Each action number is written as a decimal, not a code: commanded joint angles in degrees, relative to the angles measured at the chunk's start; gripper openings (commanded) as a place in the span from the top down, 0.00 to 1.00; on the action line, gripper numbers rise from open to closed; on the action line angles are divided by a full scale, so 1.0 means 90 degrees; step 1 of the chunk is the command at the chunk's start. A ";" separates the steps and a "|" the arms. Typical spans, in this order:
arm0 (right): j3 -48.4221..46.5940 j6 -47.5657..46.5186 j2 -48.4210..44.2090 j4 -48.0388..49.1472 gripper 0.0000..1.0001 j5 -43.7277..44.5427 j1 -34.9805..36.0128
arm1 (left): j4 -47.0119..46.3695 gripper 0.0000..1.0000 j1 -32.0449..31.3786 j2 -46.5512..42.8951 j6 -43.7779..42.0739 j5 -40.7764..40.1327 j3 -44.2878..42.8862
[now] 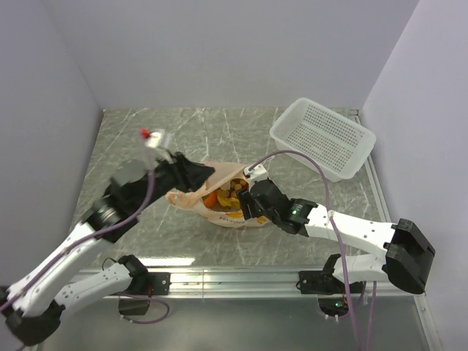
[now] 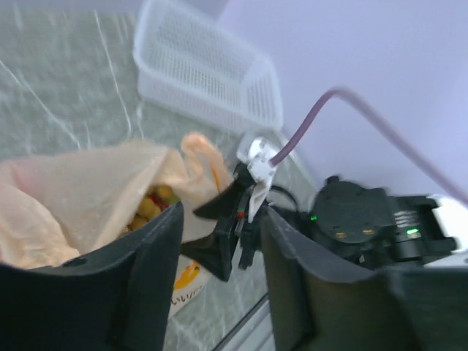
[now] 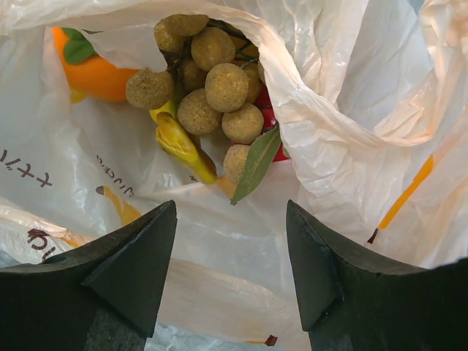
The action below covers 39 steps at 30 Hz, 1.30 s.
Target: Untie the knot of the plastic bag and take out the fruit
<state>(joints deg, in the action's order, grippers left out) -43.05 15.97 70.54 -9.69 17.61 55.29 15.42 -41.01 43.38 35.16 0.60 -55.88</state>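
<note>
The peach-orange plastic bag [image 1: 191, 196] lies mid-table with its mouth open; I see no tied knot, only a loose handle end [image 2: 201, 157]. My left gripper [image 1: 199, 174] is open high above the table, and the plastic [image 2: 88, 194] lies well below its fingers; nothing is between its jaws [image 2: 221, 219]. My right gripper [image 1: 246, 201] is open and points into the bag mouth [image 3: 231, 219]. Inside lies the fruit: a bunch of tan-brown longans [image 3: 212, 88], an orange [image 3: 95, 73], a yellow banana [image 3: 179, 142] and a red piece [image 3: 272, 117] under a green leaf.
A white perforated basket [image 1: 322, 137] stands at the back right and also shows in the left wrist view [image 2: 205, 73]. The right arm's purple cable [image 1: 322, 183] loops over the table near the basket. Walls close the table on three sides.
</note>
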 commanded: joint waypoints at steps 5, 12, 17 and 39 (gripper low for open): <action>-0.0071 0.0218 -0.0260 0.0315 0.32 0.0183 -0.0225 | -0.0267 0.63 -0.0491 0.2306 0.0038 0.0306 0.0397; 0.0183 0.0432 -0.0309 0.0169 0.31 0.0221 -0.0478 | -0.0143 0.73 -0.0288 0.3178 0.0731 -0.2386 0.0984; 0.0874 0.1174 -0.0689 -0.0261 0.25 -0.0021 -0.1462 | 0.0211 0.73 0.0640 0.3033 0.1367 -0.2597 0.1635; -0.2336 -0.2427 0.0030 -0.1257 0.21 -0.1106 -0.0079 | -0.0443 0.08 -0.0267 0.0845 0.0772 -0.1444 0.1960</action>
<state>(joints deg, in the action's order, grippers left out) -62.04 2.09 65.52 -17.39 9.69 53.95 12.64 -42.33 52.21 43.86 -11.84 -36.58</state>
